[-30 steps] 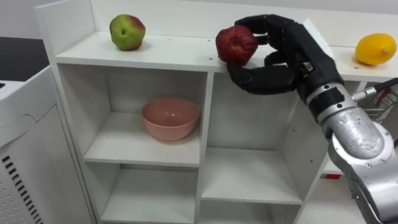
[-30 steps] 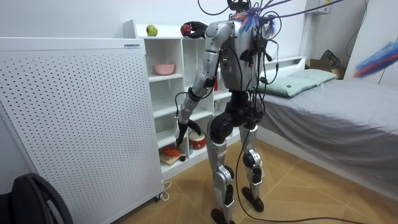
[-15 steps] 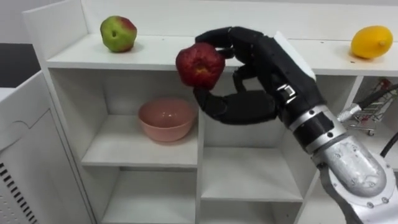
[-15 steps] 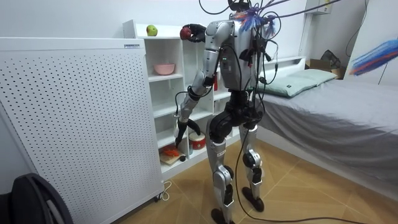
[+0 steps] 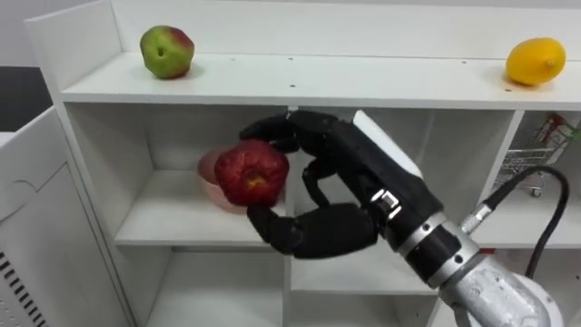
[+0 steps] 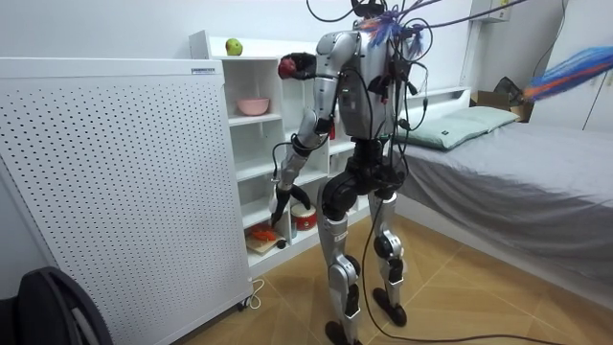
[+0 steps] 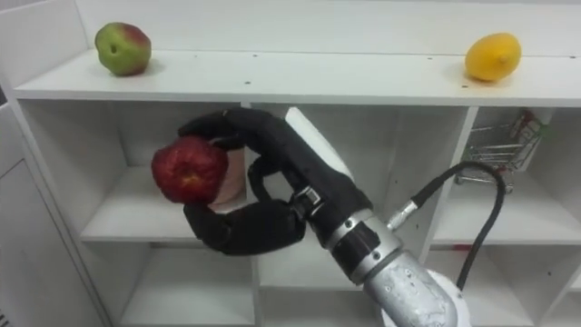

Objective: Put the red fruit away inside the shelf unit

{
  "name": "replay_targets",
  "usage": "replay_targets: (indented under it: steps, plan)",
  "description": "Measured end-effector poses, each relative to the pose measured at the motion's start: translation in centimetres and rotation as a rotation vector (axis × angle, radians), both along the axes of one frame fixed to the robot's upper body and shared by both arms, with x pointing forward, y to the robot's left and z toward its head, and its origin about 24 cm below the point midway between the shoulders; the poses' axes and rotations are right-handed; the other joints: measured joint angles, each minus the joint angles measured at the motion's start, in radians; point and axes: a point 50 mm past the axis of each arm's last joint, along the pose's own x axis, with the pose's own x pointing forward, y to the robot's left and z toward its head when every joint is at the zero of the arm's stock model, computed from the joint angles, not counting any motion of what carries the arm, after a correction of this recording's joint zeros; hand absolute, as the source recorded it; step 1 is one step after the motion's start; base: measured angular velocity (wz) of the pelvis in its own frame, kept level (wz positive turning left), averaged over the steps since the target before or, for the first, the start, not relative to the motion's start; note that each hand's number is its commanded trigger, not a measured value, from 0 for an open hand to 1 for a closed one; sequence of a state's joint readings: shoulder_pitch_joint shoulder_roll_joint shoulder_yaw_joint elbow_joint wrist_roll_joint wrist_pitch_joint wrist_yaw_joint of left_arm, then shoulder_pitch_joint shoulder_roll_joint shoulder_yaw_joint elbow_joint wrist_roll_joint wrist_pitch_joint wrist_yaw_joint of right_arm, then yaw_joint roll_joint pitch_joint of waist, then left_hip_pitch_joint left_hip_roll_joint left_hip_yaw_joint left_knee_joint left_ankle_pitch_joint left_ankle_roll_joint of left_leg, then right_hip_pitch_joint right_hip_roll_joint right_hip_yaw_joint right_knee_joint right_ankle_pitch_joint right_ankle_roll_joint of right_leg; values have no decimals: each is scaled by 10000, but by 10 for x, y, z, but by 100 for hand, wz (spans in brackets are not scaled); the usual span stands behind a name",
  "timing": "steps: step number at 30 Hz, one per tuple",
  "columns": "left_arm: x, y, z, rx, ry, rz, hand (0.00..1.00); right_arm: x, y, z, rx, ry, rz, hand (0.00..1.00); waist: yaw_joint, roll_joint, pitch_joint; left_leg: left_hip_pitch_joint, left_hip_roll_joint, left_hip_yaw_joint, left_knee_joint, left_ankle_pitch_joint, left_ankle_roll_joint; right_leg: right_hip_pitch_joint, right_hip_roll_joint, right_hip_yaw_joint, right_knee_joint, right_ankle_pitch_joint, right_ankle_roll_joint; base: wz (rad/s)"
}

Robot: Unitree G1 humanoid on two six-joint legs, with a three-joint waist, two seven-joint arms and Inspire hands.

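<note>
the robot's right hand (image 5: 349, 200) grips a red apple (image 5: 252, 173) in front of the upper left compartment of the white closet (image 5: 290, 91), where a pink bowl (image 5: 210, 180) sits partly hidden behind the fruit. a green-red apple (image 5: 167, 52) and a lemon (image 5: 535, 61) rest well apart on the top shelf.

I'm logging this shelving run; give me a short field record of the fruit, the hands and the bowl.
held fruit: red apple, gripped by the right hand
apple's place: in front of the pink bowl inside the closet
closet top: green apple at left, lemon at right
left hand: hangs low by the lower shelves
status: red apple not yet set down
</note>
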State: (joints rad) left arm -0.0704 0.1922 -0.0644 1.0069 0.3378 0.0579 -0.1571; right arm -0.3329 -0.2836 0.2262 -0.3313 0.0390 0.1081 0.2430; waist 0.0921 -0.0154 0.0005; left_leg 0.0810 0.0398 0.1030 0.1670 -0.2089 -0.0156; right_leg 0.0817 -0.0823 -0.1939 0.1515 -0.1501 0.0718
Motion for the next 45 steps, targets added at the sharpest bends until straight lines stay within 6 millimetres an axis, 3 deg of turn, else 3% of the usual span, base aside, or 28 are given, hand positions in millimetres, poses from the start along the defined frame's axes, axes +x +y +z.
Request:
replay_targets:
  steps: [8, 13, 18, 19, 22, 23, 28, 30, 35, 38, 40, 45]
  plan:
    - [-9, -4, -7, -79, 168, 471, 0, -2, 3, -18, 36, 669, 78, 100, -7, 74, 11, -265, 4, 18, 12, 0, 0, -329, 0, 31, 33, 0, -1, -3]
    - [-22, -4, -14, 40, 577, 675, 0, 15, -1, -65, -154, 2462, -420, 100, -28, 64, 44, -895, 22, -7, 440, 0, 1, -992, -93, -79, 627, -43, -63, 3]
    - [-30, 13, -14, 553, 144, 2080, 0, 19, -23, -143, -759, 5173, -2256, 100, 43, -218, 280, -2293, -81, -40, 1316, -23, 41, -2758, -428, -62, 2371, -460, -204, 6]
    - [-30, 14, -14, 542, -52, 2471, 0, 20, -27, -151, -875, 5458, -2519, 100, 41, -308, 358, -2729, -140, -43, 1600, -28, 49, -3246, -550, -47, 2790, -583, -225, 5]
    - [-27, 16, -12, 648, -543, 2941, 0, 21, -36, -161, -953, 5666, -3124, 100, 3, -377, 406, -3784, -163, -75, 2354, -65, 79, -4222, -715, -84, 3515, -745, -352, 11]
    - [-27, 17, -12, 698, -602, 2984, 0, 21, -38, -161, -955, 5657, -3233, 100, -1, -382, 406, -3944, -164, -85, 2464, -73, 79, -4350, -723, -87, 3580, -784, -364, 13]
    - [-35, 27, -11, 1846, -635, 2594, 0, 39, -49, -151, -1139, 4623, -4162, 100, -29, -528, 566, -5918, -45, -273, 4118, -361, 25, -6149, -805, -71, 5011, -1162, -706, 9]
    - [-43, 26, -13, 2174, -526, 2317, 0, 45, -58, -147, -1356, 4318, -4748, 100, -16, -530, 567, -6652, -2, -313, 4760, -531, 11, -6819, -864, -48, 5617, -1433, -751, 9]
    - [-50, 23, -15, 2505, -318, 2098, 0, 58, -83, -135, -1257, 3652, -6091, 100, 96, -528, 567, -8303, 65, -543, 5784, -519, -31, -8343, -923, -129, 6529, -1498, -855, 9]
    - [-41, 21, -12, 2729, -660, 1910, 0, 65, -101, -125, -1158, 3350, -6978, 100, 321, -546, 570, -9030, 172, -609, 6192, -516, -105, -8954, -958, -233, 6844, -1474, -972, 6]
    - [-29, 16, -9, 2755, -1004, 1622, 0, 74, -106, -108, -1013, 2686, -7420, 100, 340, -554, 569, -9627, 161, -630, 6504, -508, -118, -9542, -1058, -270, 7195, -1488, -1065, 4]
    - [-22, 13, -6, 2706, -1355, 1574, 0, 84, -112, -93, -880, 2162, -8049, 100, 414, -657, 582, -10168, 165, -641, 6778, -519, -135, -10121, -1079, -258, 7527, -1513, -1195, 0]
